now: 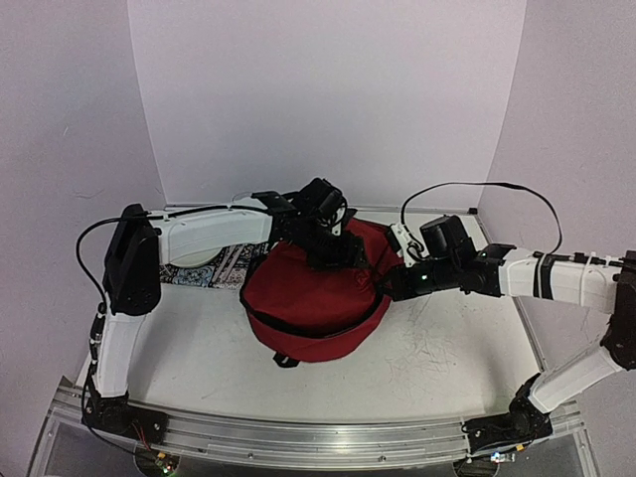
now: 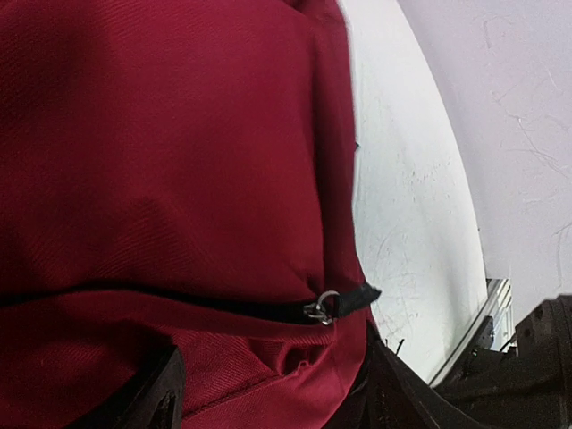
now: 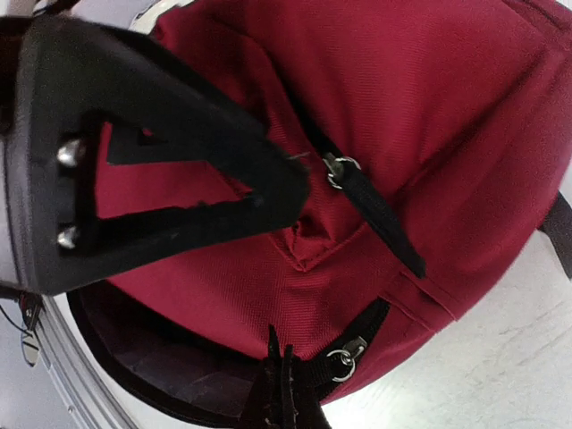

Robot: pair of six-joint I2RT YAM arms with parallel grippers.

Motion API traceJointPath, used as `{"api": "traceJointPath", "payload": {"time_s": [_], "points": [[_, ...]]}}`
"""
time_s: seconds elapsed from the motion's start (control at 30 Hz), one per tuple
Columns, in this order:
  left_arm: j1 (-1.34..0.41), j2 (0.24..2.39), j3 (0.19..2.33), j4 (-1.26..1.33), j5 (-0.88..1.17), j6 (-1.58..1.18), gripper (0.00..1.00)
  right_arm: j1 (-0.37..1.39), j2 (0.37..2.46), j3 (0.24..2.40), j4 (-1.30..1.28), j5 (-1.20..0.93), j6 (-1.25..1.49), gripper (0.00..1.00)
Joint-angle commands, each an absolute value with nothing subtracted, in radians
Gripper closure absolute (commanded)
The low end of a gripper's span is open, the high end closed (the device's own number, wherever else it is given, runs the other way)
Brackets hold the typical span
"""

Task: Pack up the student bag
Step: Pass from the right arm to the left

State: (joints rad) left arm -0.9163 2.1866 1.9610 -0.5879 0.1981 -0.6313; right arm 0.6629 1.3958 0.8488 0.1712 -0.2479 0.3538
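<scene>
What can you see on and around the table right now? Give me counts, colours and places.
student bag: one, dark red with black trim, middle of the table
zip pulls: two seen, metal, on the bag's black zips
patterned flat item: one, multicoloured, left of the bag, partly under the left arm
table: one, white
cable: one, black, looping above the right arm
left gripper: one, black, open, on the bag's top
right gripper: one, black, shut, at the bag's right side

walls [image 1: 328, 89]: plain pale lilac, three sides
table [image 1: 199, 348]: white, scuffed
rail [image 1: 318, 437]: metal, near edge
light: soft, even
</scene>
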Motion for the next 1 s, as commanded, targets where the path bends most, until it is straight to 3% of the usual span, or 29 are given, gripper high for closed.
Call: {"api": "traceJointPath", "payload": {"time_s": [0.0,0.17,0.4,0.8,0.97], "points": [[-0.911,1.996,1.781,-0.487,0.161,-0.699,0.32,0.742,1.382,0.832,0.255,-0.236,0.355,1.00],[-0.914,1.867,1.584,-0.361,0.199,-0.880,0.35,0.811,1.372,0.806,0.334,-0.187,0.330,1.00],[-0.974,1.856,1.522,-0.314,0.266,-1.034,0.35,0.868,1.391,0.766,0.435,-0.126,0.289,1.00],[-0.989,1.869,1.316,-0.009,0.303,-1.340,0.47,0.929,1.393,0.726,0.495,-0.021,0.226,1.00],[-0.997,1.894,1.270,0.120,0.336,-1.421,0.58,0.955,1.413,0.707,0.514,0.000,0.217,1.00]]}}
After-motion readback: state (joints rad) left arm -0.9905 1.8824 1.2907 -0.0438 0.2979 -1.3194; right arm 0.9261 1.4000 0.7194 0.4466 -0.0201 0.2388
